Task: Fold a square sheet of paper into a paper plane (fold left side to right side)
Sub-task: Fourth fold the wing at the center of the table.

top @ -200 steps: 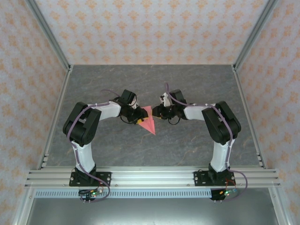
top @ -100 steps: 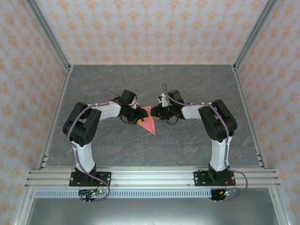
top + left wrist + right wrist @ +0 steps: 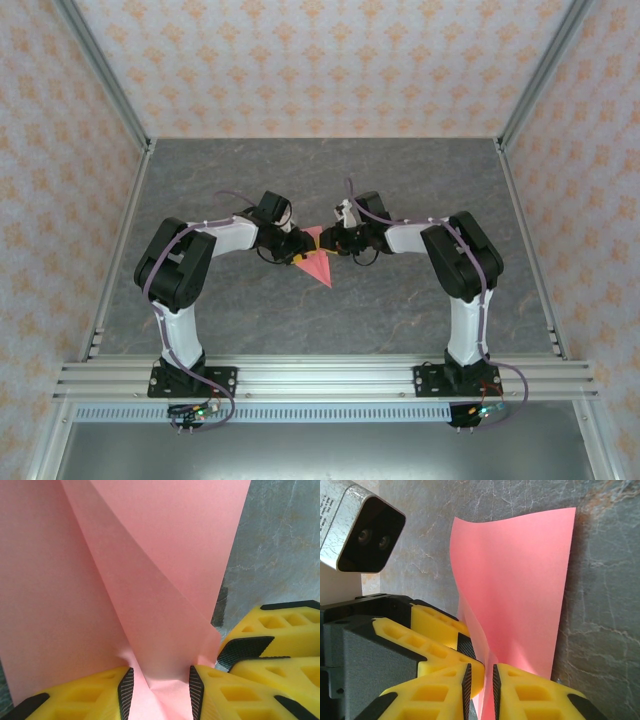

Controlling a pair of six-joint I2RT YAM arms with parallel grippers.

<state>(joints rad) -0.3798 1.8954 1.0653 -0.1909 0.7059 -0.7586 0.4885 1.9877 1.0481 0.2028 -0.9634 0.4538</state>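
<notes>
The left gripper point(image 3: 160, 687) was part open, its fingertips down on the paper point(image 3: 150, 555). Both black pads were pressed against pink, and the paper between them was not pinched. The right gripper point(image 3: 481, 682) was still closing, with an edge of the same sheet between its pads but not yet gripped. One of its yellow fingers point(image 3: 270, 630) was seen just beside the left gripper's, so the two grippers were set very near each other.

From the grippers the paper rose and spread outward as a loose, twisted flap with one diagonal crease running through it. From overhead it was seen at the middle of the grey table point(image 3: 400, 180), between the two wrists, as a pointed wedge with its tip turned toward the arms' bases. Whether its far edge rested on the table could not be told.

The fold was judged to be under way, not pressed flat. Several risks were judged from here:

- **Tearing or puckering:** this could happen at the short span between the grippers if both closed on the paper and the arms were drawn apart or twisted against each other.
- **Slipping:** the thin edge in the right jaws could slip if it were tugged.
- **A crooked crease:** one could be set if the bowed flap were laid down before its edges were matched.
- **Knocked fingers:** this was also possible at so close a spacing.
</notes>
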